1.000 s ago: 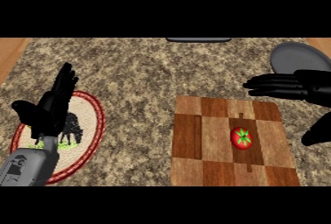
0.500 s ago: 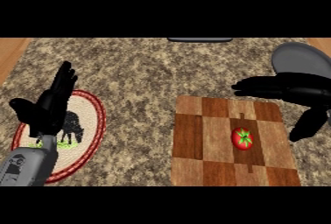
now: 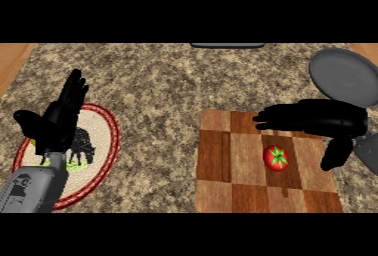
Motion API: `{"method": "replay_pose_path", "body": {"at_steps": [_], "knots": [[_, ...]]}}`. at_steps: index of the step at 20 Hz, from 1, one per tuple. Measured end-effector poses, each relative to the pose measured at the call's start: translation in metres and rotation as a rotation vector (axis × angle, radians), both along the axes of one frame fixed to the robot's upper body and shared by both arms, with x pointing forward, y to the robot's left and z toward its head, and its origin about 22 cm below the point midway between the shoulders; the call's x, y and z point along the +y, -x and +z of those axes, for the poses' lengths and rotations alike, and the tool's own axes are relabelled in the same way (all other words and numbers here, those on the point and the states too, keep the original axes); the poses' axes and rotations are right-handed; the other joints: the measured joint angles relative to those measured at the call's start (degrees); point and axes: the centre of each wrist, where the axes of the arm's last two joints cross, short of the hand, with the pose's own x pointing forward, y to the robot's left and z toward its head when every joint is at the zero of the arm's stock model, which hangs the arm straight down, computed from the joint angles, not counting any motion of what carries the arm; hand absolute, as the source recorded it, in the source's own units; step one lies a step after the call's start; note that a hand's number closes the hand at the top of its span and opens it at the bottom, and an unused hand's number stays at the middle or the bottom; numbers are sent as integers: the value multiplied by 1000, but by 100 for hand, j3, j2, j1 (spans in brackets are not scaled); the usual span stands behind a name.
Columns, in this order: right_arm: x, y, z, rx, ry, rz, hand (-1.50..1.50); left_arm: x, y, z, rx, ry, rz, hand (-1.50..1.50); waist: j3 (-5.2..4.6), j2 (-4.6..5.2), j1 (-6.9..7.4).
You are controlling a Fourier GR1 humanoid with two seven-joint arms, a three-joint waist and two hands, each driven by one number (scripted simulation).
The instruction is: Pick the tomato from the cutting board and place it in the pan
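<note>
Tomato (image 3: pixel 277 158) on board (image 3: pixel 244 165) at 4 o'clock, right hand (image 3: pixel 317 119) spread open just above it, not touching, pan (image 3: pixel 345 76) at 2 o'clock, left hand (image 3: pixel 55 122) open, fingers up, over plate (image 3: pixel 107 145) at 8 o'clock, speckled worktop (image 3: pixel 162 85)

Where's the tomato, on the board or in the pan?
On the cutting board: the tomato sits on its wood squares, ungrasped; the pan lies apart.

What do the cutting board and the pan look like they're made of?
Cutting board: looks like wood in a checker of light and dark blocks, with visible grain and a low sheen. Pan: probably metal or a coated surface, since it shows a uniform dark grey, matte and smooth face with no pattern. The look alone doesn't settle which.
</note>
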Motion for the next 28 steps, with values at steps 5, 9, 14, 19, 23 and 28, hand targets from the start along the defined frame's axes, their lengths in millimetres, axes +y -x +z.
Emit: {"method": "replay_pose_path", "body": {"at_steps": [5,9,14,19,23,28], "knots": [[9,2,-6,-37,54,21,-150,-2,3,-8,2,1,-5,0,-1,-3,-7],[15,6,-9,-83,116,31,-150,0,3,-2,1,2,-3,0,-1,-7,-13],[19,8,-17,-111,189,32,-150,4,3,3,0,6,-4,0,-2,-7,-17],[30,5,-27,-110,212,36,-150,0,2,1,2,1,1,0,0,-3,-16],[35,7,-36,-125,229,40,-150,0,6,-3,1,-1,0,0,-1,-5,-16],[42,9,-56,-128,277,51,-150,2,10,-3,3,-4,-6,0,0,-5,-6]]}}
